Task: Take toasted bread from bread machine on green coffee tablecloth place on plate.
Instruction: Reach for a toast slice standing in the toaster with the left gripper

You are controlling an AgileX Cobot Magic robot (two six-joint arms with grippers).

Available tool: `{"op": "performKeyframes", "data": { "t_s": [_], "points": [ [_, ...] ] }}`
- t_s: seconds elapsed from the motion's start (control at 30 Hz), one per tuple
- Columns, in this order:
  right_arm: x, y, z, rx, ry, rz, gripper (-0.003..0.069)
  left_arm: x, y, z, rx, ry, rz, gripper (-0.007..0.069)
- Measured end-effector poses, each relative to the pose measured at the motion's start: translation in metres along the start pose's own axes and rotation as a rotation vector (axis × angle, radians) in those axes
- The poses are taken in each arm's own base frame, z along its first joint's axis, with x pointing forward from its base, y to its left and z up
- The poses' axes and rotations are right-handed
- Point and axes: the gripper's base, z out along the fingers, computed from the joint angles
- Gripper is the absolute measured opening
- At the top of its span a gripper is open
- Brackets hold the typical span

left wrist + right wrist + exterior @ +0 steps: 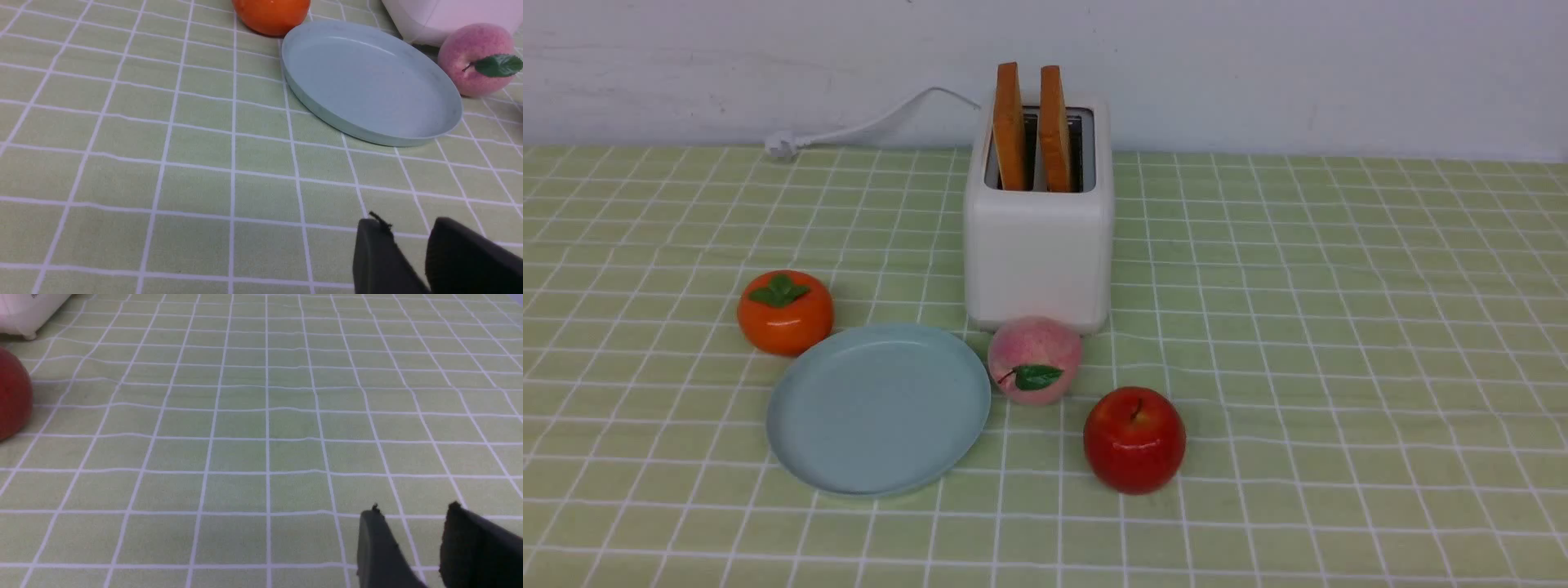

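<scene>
Green gridded cloth (1298, 343) runs open to your right of the toaster (1039, 261) and apple (1134, 440).
Both your left fingers (380, 253) and right fingers (380, 547) stand partly apart, holding nothing; two toast slices (1054, 131) poke up from the toaster slots, behind the peach (1036, 351) and plate (879, 408).

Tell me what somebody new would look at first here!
Probably the two slices of toast poking up out of the white toaster at the back, by the wall. Next might be the shiny red apple, out in front of the toaster and a bit to the right. The bright orange persimmon pops out too, over on the left, just behind the pale blue plate.
</scene>
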Motion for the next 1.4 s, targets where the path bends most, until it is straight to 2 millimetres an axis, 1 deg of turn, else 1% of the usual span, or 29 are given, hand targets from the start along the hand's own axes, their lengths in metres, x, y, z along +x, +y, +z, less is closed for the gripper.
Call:
{"op": "performKeyframes", "data": {
  "t_s": [1.17, 1.27, 1.4],
  "points": [
    [0.0, 0.0, 0.0, 0.0, 0.0, 0.0, 0.024, 0.0, 0.0, 0.0, 0.0, 0.0, 0.0, 0.0216],
    [0.0, 0.0, 0.0, 0.0, 0.0, 0.0, 0.024, -0.0006, -0.0002, 0.0, 0.002, -0.007, 0.0, 0.0218],
    [0.0, 0.0, 0.0, 0.0, 0.0, 0.0, 0.024, -0.006, -0.0022, -0.0002, 0.025, -0.066, -0.025, 0.022]
  ]
}}
